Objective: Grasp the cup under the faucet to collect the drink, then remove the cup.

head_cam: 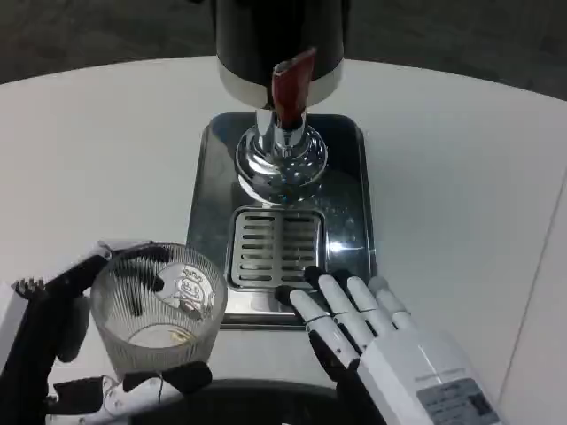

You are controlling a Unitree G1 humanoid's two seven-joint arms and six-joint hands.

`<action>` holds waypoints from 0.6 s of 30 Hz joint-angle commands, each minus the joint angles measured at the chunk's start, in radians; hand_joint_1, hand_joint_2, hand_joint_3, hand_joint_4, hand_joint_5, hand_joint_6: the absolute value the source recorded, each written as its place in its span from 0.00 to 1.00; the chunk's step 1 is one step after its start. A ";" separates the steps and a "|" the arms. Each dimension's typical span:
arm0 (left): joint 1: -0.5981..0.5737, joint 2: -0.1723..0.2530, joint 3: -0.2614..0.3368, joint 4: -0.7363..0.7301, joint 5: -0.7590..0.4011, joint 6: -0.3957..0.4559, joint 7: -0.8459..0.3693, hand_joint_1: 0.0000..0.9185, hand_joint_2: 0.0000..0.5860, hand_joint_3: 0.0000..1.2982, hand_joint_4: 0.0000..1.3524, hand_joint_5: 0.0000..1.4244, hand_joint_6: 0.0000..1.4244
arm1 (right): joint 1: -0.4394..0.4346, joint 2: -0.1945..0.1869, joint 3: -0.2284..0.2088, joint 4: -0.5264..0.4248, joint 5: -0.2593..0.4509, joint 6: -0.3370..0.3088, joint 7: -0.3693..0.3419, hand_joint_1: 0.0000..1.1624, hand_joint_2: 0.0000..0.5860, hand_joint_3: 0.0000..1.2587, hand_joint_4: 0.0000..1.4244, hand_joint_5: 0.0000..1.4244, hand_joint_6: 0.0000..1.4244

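Left hand [53, 336] fingers are wrapped around the ribbed glass cup [158, 305], held beside the drip grille [275, 248] and short of the faucet [282, 133], so drink could be spilled if dispensed early.

The cup [159, 305] is clear ribbed glass with a faint printed cartoon. The dispenser [279, 40] is black with a silver band, its faucet lever [291, 84] red. The drip tray [279, 217] is mirrored steel, the tabletop [461, 177] white.
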 commanded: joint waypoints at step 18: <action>-0.385 0.006 -0.129 0.391 0.275 0.080 0.317 0.58 0.33 0.72 0.77 0.89 0.99 | 0.096 0.040 -0.007 -0.055 0.005 -0.008 -0.048 0.36 0.92 0.09 0.00 0.00 0.00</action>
